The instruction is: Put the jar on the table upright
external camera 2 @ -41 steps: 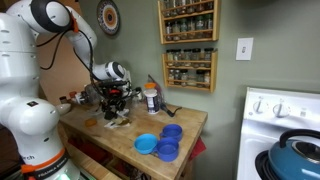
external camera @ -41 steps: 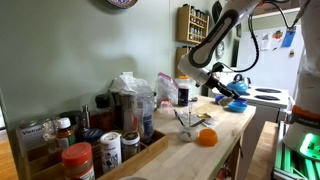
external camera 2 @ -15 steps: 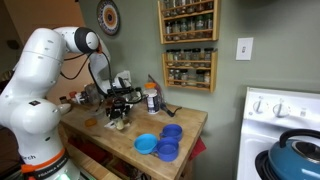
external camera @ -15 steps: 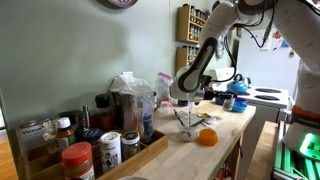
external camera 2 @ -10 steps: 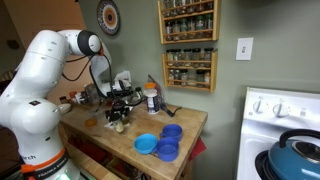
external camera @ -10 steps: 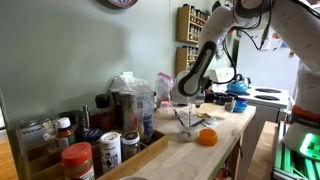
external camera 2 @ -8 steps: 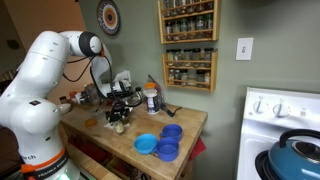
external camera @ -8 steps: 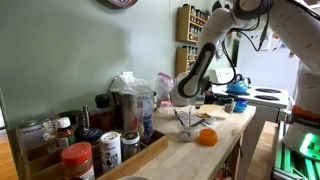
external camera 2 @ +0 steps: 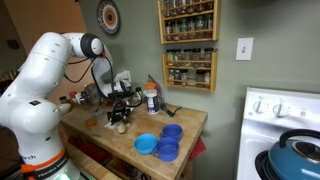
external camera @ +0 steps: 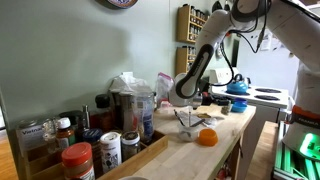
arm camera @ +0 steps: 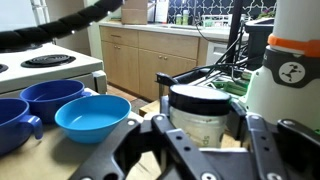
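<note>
To the left, the blue bowls (arm camera: pixel 60 105) are left untouched. In the middle, the jar (arm camera: pixel 203 112) has been lowered with the arm and is now held lid-up at the table (arm camera: pixel 40 165). It is flanked by the gripper (arm camera: pixel 204 126); it is still squeezed. Only release is judged to remain.

Home kitchen — wall spice rack (external camera 2: pixel 189 45), white stove (external camera 2: pixel 280 108), butcher-block table (external camera 2: pixel 192 119), wooden cabinets (arm camera: pixel 130 60).

Jar (arm camera: pixel 205 118) centre frame, dark lid uppermost, flanked by gripper (arm camera: pixel 206 135) fingers; still squeezed. Blue bowls (arm camera: pixel 88 116) on table (arm camera: pixel 62 160) at left. White robot arm part (arm camera: pixel 288 95) right, stove (arm camera: pixel 45 72) upper left.
</note>
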Robot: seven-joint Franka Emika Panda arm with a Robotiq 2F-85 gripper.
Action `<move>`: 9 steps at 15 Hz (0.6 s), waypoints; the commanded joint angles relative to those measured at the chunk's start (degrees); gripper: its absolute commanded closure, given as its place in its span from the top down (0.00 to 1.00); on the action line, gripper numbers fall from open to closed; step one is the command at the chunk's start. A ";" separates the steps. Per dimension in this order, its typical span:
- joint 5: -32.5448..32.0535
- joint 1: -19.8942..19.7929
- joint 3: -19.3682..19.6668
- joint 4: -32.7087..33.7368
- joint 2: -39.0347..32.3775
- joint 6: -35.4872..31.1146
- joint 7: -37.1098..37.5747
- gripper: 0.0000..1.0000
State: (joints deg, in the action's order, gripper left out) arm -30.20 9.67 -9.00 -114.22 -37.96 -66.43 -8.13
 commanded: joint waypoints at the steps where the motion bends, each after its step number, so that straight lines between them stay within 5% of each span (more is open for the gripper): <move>1: -0.41 -0.09 -0.26 1.19 -1.87 -0.68 0.30 0.31; 6: -0.27 -0.19 -0.32 1.73 -3.35 -1.45 -0.13 0.31; 7: -0.23 -0.24 -0.38 1.75 -3.41 -1.68 -0.29 0.81; 9: -0.01 -0.30 -0.40 1.69 -3.15 -2.23 -0.02 0.88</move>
State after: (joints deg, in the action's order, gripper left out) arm -30.19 9.66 -9.00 -113.01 -40.74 -67.79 -8.18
